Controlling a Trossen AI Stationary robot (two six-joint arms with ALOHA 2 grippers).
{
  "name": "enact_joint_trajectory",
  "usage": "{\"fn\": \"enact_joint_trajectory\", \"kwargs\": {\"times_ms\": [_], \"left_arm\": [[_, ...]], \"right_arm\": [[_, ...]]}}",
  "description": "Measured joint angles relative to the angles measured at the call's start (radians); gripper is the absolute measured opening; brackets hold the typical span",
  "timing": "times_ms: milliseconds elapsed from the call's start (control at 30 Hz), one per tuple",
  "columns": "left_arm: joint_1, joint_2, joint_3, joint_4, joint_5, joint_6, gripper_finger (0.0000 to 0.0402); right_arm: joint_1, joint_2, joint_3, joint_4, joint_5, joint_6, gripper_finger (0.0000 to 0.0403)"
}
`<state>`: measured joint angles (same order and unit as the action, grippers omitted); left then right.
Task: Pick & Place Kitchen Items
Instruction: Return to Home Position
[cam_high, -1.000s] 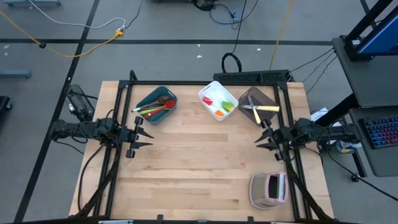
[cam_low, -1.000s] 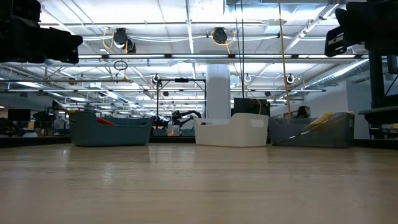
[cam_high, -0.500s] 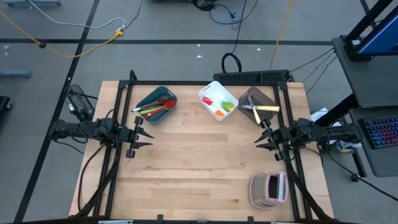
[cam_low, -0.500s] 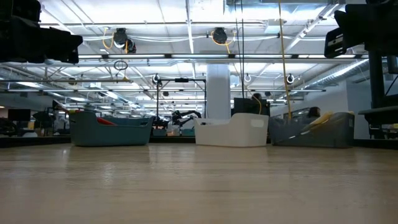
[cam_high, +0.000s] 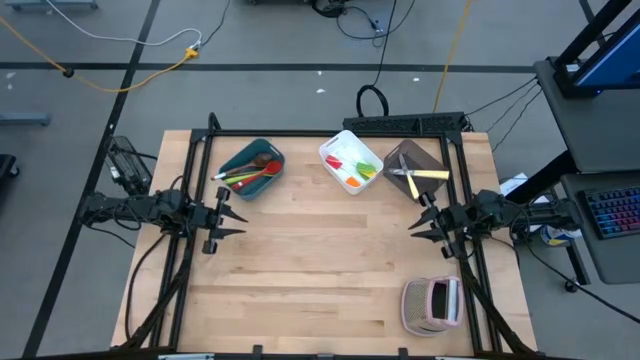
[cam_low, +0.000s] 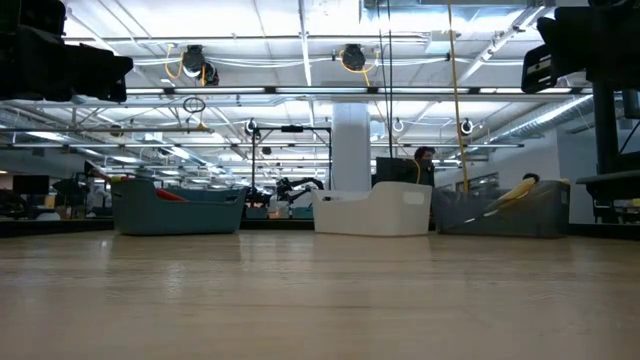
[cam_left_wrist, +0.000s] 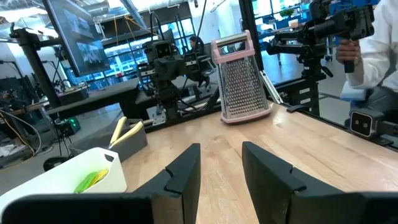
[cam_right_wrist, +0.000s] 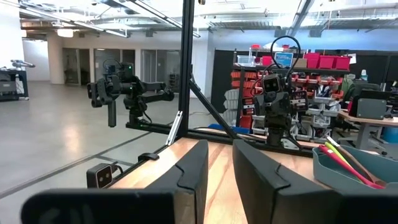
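Observation:
The kitchen items lie sorted in three bins along the table's far side. Red, green and wooden spoons (cam_high: 250, 172) are in the teal bin (cam_high: 268, 153). Small coloured spatulas (cam_high: 352, 170) are in the white bin (cam_high: 345, 140). Pale-handled knives (cam_high: 422, 175) are in the brown bin (cam_high: 404, 153). My left gripper (cam_high: 240, 220) hovers open at the table's left side, its fingers pointing right (cam_left_wrist: 221, 163). My right gripper (cam_high: 414, 224) hovers mostly shut at the right side, facing it (cam_right_wrist: 219, 158). Neither holds anything.
A pink-grey grater (cam_high: 432, 304) stands upright near the table's near right corner, also seen in the left wrist view (cam_left_wrist: 239, 81). Bare wood (cam_high: 320, 250) lies between the two grippers. Black frame rails (cam_high: 330, 132) border the far edge. A person's white sleeve (cam_left_wrist: 380, 43) shows beyond the table.
Both arms have kept still, and nothing on the table has moved. Only a person far behind the table has shifted in the low view.

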<state>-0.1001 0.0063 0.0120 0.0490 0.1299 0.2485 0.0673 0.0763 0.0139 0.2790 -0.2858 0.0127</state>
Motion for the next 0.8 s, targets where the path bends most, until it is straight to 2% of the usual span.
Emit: {"fn": "enact_joint_trajectory", "kwargs": {"times_ms": [133, 267, 467, 633, 800], "left_arm": [[0.0, 0.0, 0.0, 0.0, 0.0, 0.004, 0.0122], [0.0, 0.0, 0.0, 0.0, 0.0, 0.0, 0.0122], [0.0, 0.0, 0.0, 0.0, 0.0, 0.003, 0.0122], [0.0, 0.0, 0.0, 0.0, 0.0, 0.004, 0.0122], [0.0, 0.0, 0.0, 0.0, 0.0, 0.0, 0.0122]], "right_arm": [[0.0, -0.001, 0.0, -0.033, 0.034, 0.001, 0.0071], [0.0, -0.001, 0.0, -0.084, 0.201, 0.016, 0.0071], [0.0, -0.014, 0.0, -0.109, 0.23, 0.023, 0.0071], [-0.001, -0.037, 0.0, -0.215, 0.438, 0.058, 0.0071], [0.0, -0.041, 0.0, -0.208, 0.418, 0.042, 0.0071]]}}
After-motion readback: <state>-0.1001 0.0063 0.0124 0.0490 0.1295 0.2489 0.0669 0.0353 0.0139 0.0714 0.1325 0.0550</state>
